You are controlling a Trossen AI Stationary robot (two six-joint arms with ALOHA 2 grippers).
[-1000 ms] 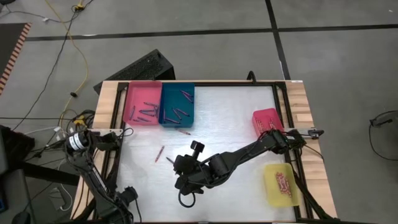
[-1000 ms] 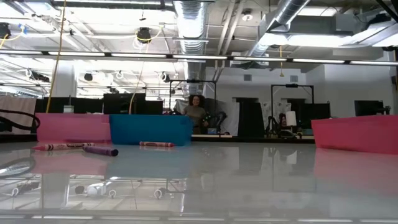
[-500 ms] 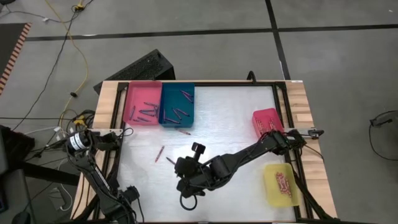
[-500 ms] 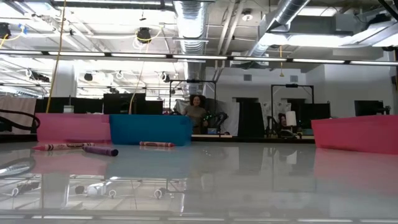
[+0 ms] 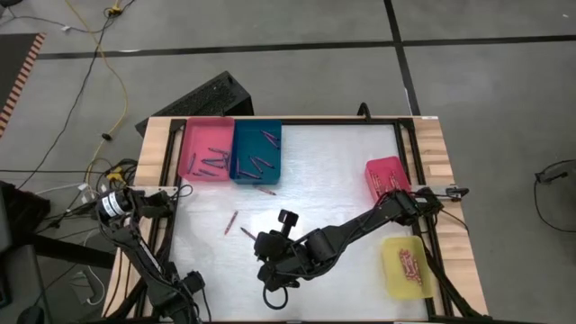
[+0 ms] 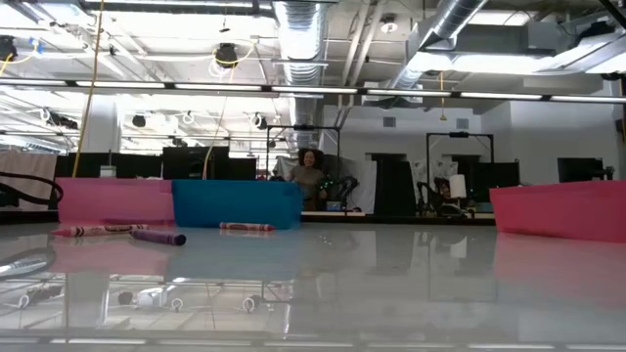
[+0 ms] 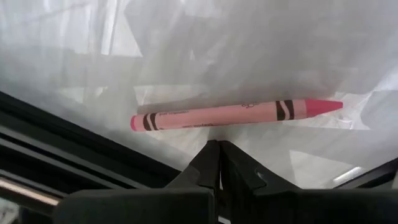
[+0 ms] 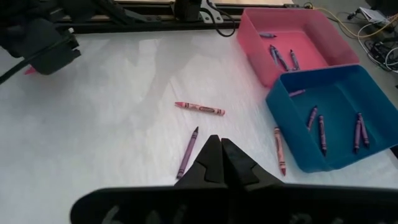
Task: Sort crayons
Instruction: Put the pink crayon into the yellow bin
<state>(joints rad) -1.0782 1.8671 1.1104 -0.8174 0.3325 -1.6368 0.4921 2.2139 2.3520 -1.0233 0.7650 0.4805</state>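
Pressed together and empty, both sets of jaws are holding nothing: the right gripper (image 5: 268, 267) hangs over the bench (image 5: 333, 171) near six o'clock, and the left gripper (image 5: 186, 286) sits off toward seven o'clock above a pink crayon (image 7: 236, 113). Three other loose crayons lie out on the bench: a purple crayon (image 8: 186, 152) and a red crayon (image 8: 199, 108) towards nine o'clock, and another red crayon (image 8: 278, 150) just beside the blue tray (image 8: 336, 112). More already lie in the blue tray and the pink tray (image 8: 292, 37) at eleven o'clock. My worry is that jaws this tightly closed, if lowered, would only nudge or roll a crayon away, and the two arms, working close, could collide.
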